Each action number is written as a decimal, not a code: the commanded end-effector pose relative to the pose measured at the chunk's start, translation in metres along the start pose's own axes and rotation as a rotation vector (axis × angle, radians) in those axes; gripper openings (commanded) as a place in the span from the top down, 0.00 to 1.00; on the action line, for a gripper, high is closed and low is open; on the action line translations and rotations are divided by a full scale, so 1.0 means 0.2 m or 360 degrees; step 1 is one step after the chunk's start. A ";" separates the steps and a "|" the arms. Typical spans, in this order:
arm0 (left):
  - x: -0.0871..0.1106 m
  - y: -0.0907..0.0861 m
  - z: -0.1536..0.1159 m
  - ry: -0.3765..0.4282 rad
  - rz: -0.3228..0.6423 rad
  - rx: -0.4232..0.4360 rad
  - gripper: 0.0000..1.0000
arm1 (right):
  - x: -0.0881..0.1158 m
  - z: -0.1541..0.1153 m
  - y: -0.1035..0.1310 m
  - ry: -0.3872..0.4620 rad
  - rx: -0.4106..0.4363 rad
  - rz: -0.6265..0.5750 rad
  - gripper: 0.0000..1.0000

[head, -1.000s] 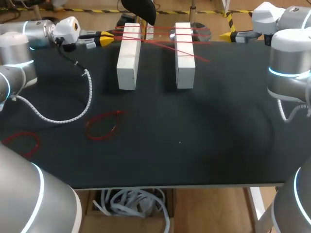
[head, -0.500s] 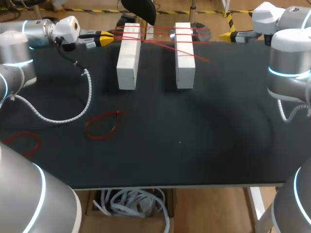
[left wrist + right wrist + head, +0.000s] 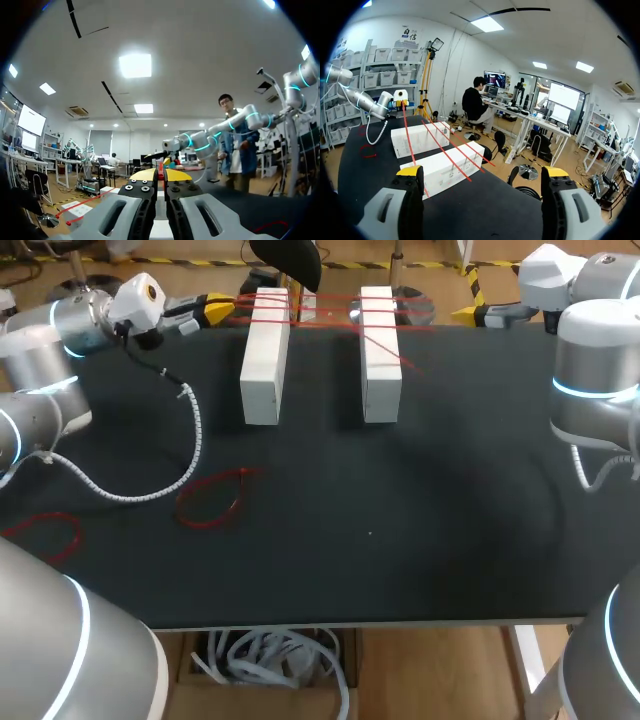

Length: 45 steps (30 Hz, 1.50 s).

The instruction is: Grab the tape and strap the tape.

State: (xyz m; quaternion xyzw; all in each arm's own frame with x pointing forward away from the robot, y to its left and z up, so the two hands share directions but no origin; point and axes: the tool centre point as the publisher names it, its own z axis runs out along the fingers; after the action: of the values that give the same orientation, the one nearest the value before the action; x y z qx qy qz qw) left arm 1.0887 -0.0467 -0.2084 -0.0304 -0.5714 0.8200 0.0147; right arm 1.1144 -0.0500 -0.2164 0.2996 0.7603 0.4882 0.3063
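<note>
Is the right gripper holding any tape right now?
No, the right gripper is open, fingers wide apart, nothing between them; the red tape lies ahead across the white blocks.

On the black counter (image 3: 420, 540), a long white block (image 3: 265, 360) lies near the far edge. A second white block (image 3: 380, 355) lies parallel on its right, with a strip of counter between them.

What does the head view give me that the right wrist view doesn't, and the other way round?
Head view only: the right gripper at the far right edge. Right wrist view only: its fingers stand wide open, holding nothing. Both: two red tape loops lying on the left of the table, two white blocks, red tape strands across them, left gripper at their end.
</note>
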 end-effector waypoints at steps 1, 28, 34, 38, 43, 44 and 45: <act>0.07 -0.10 0.07 -0.0118 0.0009 -0.0028 1.00 | 0.00 0.00 0.00 0.0001 0.0001 0.0000 0.00; 0.19 -0.57 0.51 -0.0334 0.0073 0.0022 1.00 | 0.00 0.00 0.00 0.0001 0.0001 0.0000 0.00; 0.21 -0.66 0.59 -0.0350 0.0098 -0.0036 1.00 | 0.00 0.00 0.00 0.0001 0.0001 0.0000 0.00; 0.24 -0.71 0.61 -0.0360 0.0127 -0.0045 1.00 | 0.00 0.00 0.00 0.0001 0.0001 0.0000 0.00; 0.28 -0.82 0.65 -0.0311 0.0146 -0.0034 1.00 | 0.00 0.00 0.00 0.0001 0.0001 0.0000 0.00; 0.29 -0.84 0.66 -0.0294 0.0156 -0.0021 1.00 | 0.00 0.00 0.00 0.0001 0.0001 0.0000 0.00; 0.30 -0.86 0.67 -0.0281 0.0159 -0.0031 1.00 | 0.00 0.00 0.00 0.0001 0.0001 0.0000 0.00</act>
State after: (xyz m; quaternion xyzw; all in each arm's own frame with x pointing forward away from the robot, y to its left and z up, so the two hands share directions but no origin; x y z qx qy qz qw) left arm 1.0259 -0.1082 -0.0130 -0.0689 -0.5630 0.8233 -0.0189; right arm 1.1144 -0.0500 -0.2165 0.2996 0.7603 0.4882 0.3063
